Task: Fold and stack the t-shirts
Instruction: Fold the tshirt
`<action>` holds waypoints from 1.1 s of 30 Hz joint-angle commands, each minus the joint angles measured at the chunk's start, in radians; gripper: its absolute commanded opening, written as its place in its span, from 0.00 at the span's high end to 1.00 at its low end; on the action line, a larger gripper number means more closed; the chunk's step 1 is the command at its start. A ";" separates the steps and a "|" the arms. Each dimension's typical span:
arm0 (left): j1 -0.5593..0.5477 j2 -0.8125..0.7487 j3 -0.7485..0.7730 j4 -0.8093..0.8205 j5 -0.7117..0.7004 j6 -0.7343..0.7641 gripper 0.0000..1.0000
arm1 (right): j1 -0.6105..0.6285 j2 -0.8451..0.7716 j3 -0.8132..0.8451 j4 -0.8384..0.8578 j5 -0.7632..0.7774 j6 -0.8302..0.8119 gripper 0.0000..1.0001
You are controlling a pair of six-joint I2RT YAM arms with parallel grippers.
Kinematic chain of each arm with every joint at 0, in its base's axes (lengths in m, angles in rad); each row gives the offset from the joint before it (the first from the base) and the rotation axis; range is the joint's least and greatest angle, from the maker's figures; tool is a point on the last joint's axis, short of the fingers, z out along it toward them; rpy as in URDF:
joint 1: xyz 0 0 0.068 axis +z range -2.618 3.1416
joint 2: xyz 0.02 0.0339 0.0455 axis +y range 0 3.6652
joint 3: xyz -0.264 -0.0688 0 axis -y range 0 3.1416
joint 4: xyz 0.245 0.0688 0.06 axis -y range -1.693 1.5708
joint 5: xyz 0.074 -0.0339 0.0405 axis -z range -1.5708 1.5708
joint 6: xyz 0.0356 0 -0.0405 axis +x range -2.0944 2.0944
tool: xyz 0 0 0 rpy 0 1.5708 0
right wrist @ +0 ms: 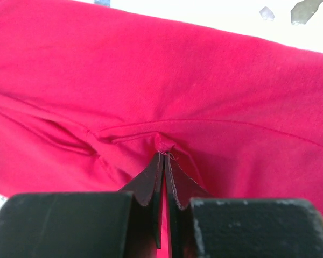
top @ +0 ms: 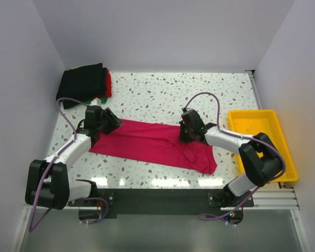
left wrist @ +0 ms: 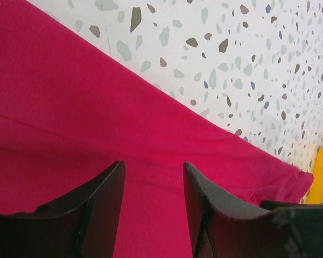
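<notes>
Magenta-pink cloth t-shirt [top: 147,143] lies spread across speckled white table [top: 163,92] in top view; folded black t-shirt stack [top: 83,84] sits at far-left corner. Left wrist view: left claw [left wrist: 153,172] half-wide above the shirt, gripping nothing. Right wrist view: right claw [right wrist: 164,161] pinched closed on a shirt fold.

Left arm [top: 73,147], right arm [top: 220,137]: white shells, black joints and mounts; purple cables [top: 203,94] looping off each; black wedge fingers [left wrist: 102,204], scuffed.
</notes>
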 commanded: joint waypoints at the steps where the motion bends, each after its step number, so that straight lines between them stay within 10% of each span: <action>1: -0.005 -0.001 -0.003 0.052 0.015 0.021 0.48 | 0.006 -0.082 -0.005 0.021 -0.054 0.024 0.96; 22: -0.006 -0.012 -0.023 0.052 0.024 0.014 0.49 | 0.190 -0.064 0.014 0.018 -0.054 0.112 0.96; 33: -0.006 -0.013 -0.023 0.052 0.025 0.019 0.49 | 0.236 -0.062 0.045 -0.002 -0.054 0.116 0.80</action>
